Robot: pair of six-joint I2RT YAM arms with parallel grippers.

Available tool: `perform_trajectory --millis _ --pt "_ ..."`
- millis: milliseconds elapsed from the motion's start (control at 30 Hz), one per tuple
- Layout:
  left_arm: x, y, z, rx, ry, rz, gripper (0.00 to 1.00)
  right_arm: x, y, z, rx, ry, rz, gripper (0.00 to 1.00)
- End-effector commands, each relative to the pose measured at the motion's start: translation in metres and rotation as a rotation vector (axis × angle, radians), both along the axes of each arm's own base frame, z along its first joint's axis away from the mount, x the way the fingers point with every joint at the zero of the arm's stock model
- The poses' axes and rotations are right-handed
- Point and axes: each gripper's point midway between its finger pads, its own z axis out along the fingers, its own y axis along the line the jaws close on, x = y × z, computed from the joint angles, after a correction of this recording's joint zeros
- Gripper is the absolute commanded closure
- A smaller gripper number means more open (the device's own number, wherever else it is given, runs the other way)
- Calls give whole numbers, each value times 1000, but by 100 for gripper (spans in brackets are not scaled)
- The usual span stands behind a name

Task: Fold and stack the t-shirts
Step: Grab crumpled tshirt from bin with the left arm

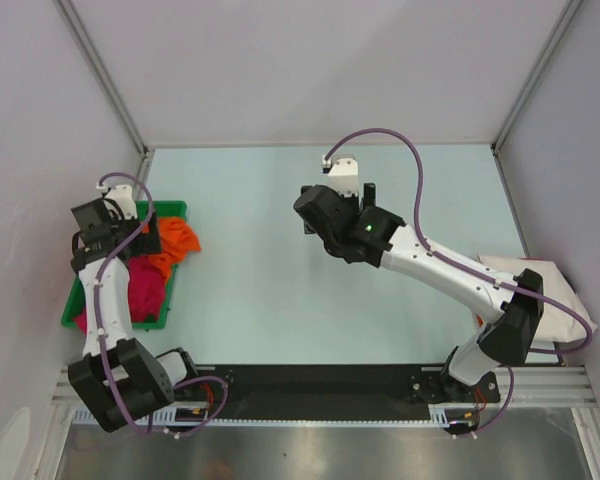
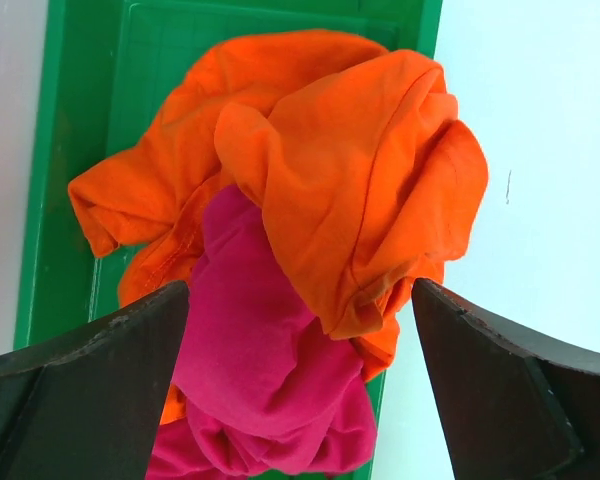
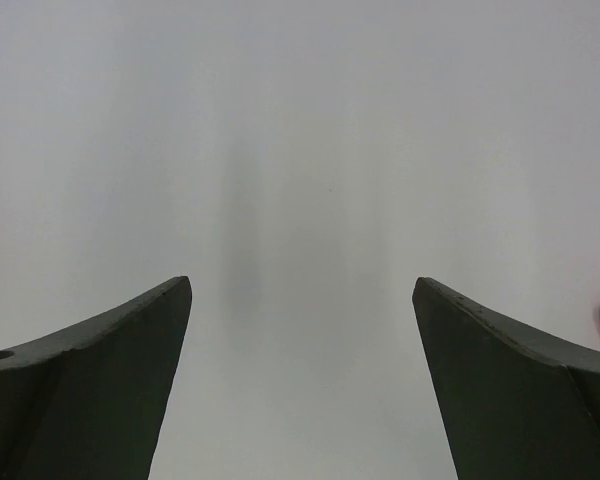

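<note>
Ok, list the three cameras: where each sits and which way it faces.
Top external: above and behind the bases, looking down on the pale table, both arms, crumpled bright orange cloth t-shirt, magenta-pink t-shirt, off-white t-shirt.
Left wrist: on the left arm, looking down at the green plastic tray; open left gripper shows.
Right wrist: faces a blank pale surface; open right gripper shows.
Shared: top and left wrist both see tray, orange and magenta shirts.

Checked all three of my views: no text, label, brand, number or sign is legible on anything I see.
</note>
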Motion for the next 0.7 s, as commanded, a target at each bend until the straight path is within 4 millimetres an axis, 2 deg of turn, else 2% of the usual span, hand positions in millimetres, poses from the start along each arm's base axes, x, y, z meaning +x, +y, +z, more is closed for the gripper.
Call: perform_trajectory --millis 0,233,333,400,433,567,667 --pt "-1 2 22 70 -93 4 0 -1 1 14 49 -31 -4 0" --pt "6 -8 28 22 -116 -38 0 -2 1 9 39 -22 5 0" --pt "14 -9 27 -37 -102 -20 9 -2 1 8 28 -16 10 0" --pt "18 -12 22 -87 -83 -14 25 -1 2 7 20 -12 14 0" --pt "22 -12 19 -113 -68 -4 36 -1 2 8 20 -11 13 0" --pt "28 -11 11 -149 -43 13 54 -1 2 7 9 -7 15 0" --pt "29 -10 5 -157 -33 21 71 -2 2 5 5 -4 14 0"
